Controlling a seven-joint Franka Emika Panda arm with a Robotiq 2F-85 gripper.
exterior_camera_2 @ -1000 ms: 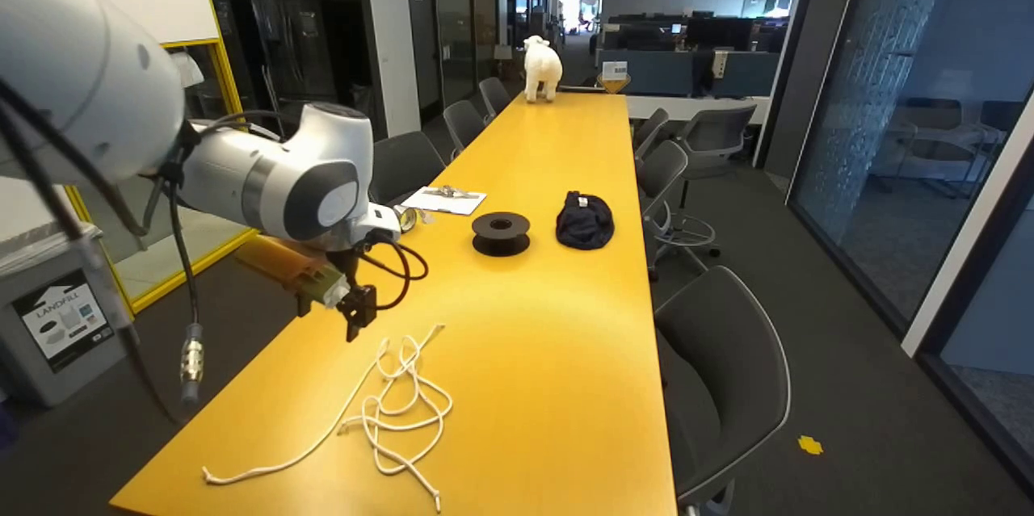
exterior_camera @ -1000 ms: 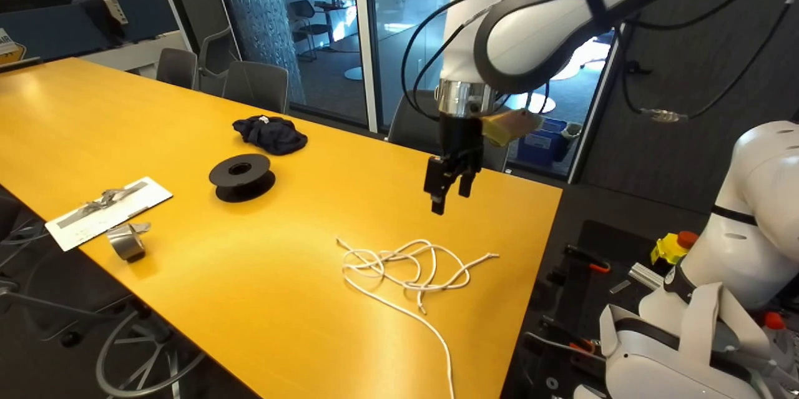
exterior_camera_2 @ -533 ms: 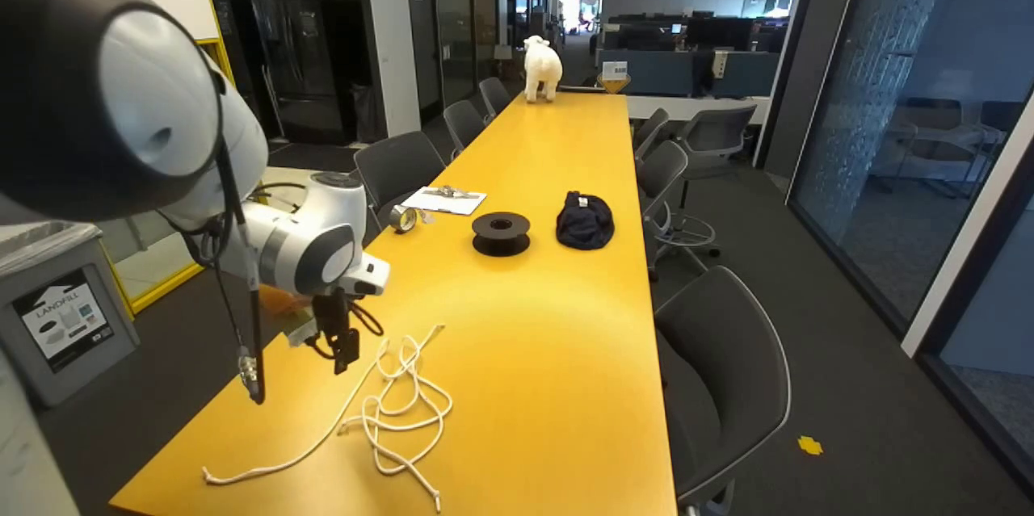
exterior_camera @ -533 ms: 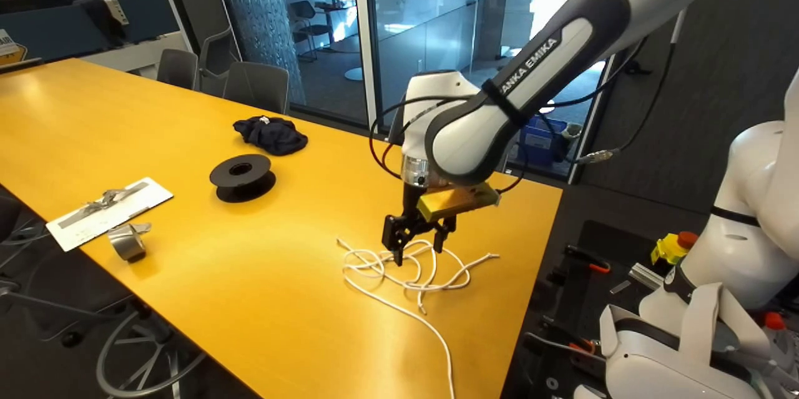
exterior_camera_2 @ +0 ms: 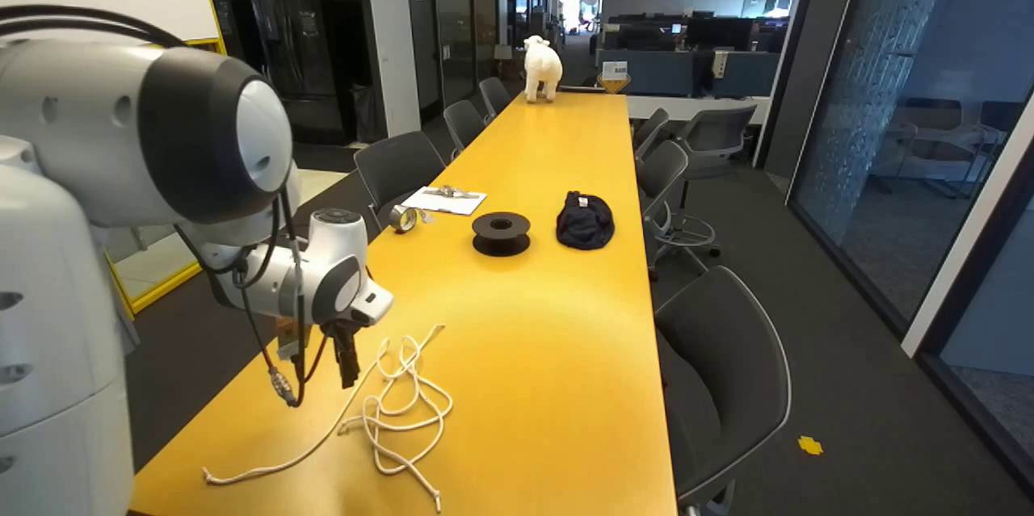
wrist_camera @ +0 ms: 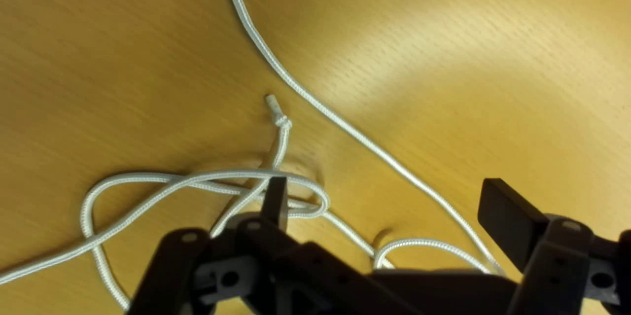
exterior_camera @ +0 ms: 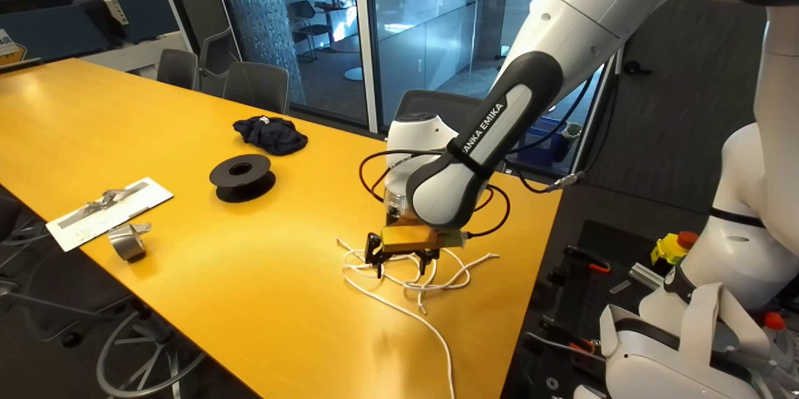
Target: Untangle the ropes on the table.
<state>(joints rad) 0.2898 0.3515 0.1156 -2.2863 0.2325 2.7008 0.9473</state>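
1. The thin white braided ropes (wrist_camera: 365, 140) are spread on the long, glossy yellow-orange table (exterior_camera: 299, 324), close to one of its short ends, with loops crossed over one another in a loose tangle.
2. One long strand is led away from the tangle in a gentle curve toward that end; four rope ends can be counted in an exterior view, and a knotted end (wrist_camera: 283, 122) is shown up close in the wrist view.
3. The black two-fingered gripper (exterior_camera: 401, 271) is pointed downward above the ropes, with its fingers (wrist_camera: 274, 204) parted wide.
4. In the wrist view, crossed loops are partly covered by one finger, while stretches of cord are framed in the gap between both. No cord is touched.
5. The gripper is carried by a white robot arm (exterior_camera: 574, 30) with black joint covers, and a yellow-orange block (exterior_camera: 409, 238) is seen beside the gripper.
6. Farther along the table, a round black spool (exterior_camera: 243, 182), a bundle of dark navy cloth (exterior_camera: 271, 137) and a roll of silver tape (exterior_camera: 127, 243) are seen well apart from the ropes.
7. Just beside the tape, a flat white board (exterior_camera: 115, 219) is overlaid with a grey strip and a crumpled silvery piece (exterior_camera: 109, 198).
8. At the table's far end, a white plush sheep-like figure (exterior_camera_2: 543, 68) is shown in an exterior view, and dark grey chairs (exterior_camera_2: 727, 362) are ranged along both long sides.
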